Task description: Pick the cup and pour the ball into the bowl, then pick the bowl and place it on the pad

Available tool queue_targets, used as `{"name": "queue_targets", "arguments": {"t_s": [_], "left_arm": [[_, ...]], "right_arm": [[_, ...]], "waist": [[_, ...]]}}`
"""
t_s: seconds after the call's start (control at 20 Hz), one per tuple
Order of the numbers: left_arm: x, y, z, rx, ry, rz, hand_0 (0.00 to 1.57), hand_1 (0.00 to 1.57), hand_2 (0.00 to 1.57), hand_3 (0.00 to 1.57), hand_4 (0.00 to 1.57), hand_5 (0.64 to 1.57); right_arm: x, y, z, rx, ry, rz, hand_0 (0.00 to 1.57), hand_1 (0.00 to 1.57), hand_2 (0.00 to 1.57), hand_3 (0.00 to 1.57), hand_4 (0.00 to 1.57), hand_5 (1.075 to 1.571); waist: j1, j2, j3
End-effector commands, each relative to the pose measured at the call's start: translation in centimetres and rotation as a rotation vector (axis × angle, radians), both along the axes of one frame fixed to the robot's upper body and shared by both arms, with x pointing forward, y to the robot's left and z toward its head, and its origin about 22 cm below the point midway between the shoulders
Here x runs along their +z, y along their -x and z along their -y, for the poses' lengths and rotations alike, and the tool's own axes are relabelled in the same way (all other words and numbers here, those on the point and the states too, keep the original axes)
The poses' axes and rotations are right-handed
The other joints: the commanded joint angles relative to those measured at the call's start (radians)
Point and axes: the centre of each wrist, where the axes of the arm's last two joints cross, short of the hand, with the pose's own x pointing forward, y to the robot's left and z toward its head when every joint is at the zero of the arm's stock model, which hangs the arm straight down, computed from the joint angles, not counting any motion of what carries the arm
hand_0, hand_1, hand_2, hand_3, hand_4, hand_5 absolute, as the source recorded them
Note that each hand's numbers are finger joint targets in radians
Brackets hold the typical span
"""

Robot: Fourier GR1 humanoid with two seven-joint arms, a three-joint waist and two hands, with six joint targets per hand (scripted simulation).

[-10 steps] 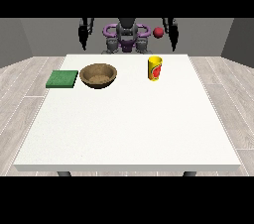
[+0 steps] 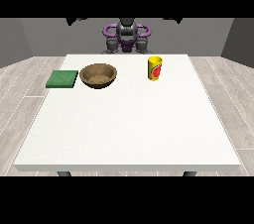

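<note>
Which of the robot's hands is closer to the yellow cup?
The hand at the view's right: it is held high, behind and slightly right of the cup. The hand at the view's left is high too, past the bowl.

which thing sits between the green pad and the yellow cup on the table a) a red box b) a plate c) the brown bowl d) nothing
c: the bowl stands right beside the pad, with the cup further toward the view's right.
</note>
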Motion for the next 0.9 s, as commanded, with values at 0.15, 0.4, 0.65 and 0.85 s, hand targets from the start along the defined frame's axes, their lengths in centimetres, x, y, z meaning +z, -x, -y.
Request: {"name": "queue_targets", "arguments": {"t_s": [0.15,0.4,0.65,0.85], "left_arm": [[2.3,0.1,-5.0,0.017,0.067,0.127,0.00,0.00,0.00,0.00,0.00,1.547],[1.0,-1.4,-3.5,0.024,0.046,0.193,0.00,0.00,0.00,0.00,0.00,1.541],[-1.3,-2.0,-5.1,0.019,0.035,0.286,0.00,0.00,0.00,0.00,0.00,1.529],[-5.0,-2.3,-3.8,0.056,0.052,0.308,0.00,0.00,0.00,0.00,0.00,1.526]], "right_arm": [[2.0,0.7,4.6,-0.010,-0.039,0.078,0.00,0.00,0.00,0.00,0.00,1.570],[1.5,-0.4,3.1,0.031,-0.048,0.133,0.00,0.00,0.00,0.00,0.00,1.570],[0.4,-1.2,2.8,0.032,-0.049,0.188,0.00,0.00,0.00,0.00,0.00,1.570],[1.0,-1.4,3.3,0.054,-0.026,0.205,0.00,0.00,0.00,0.00,0.00,1.571]], "waist": [[0.005,0.089,-0.0019],[-0.015,0.173,-0.0019],[-0.014,0.277,-0.0021],[-0.054,0.308,-0.0024]]}}
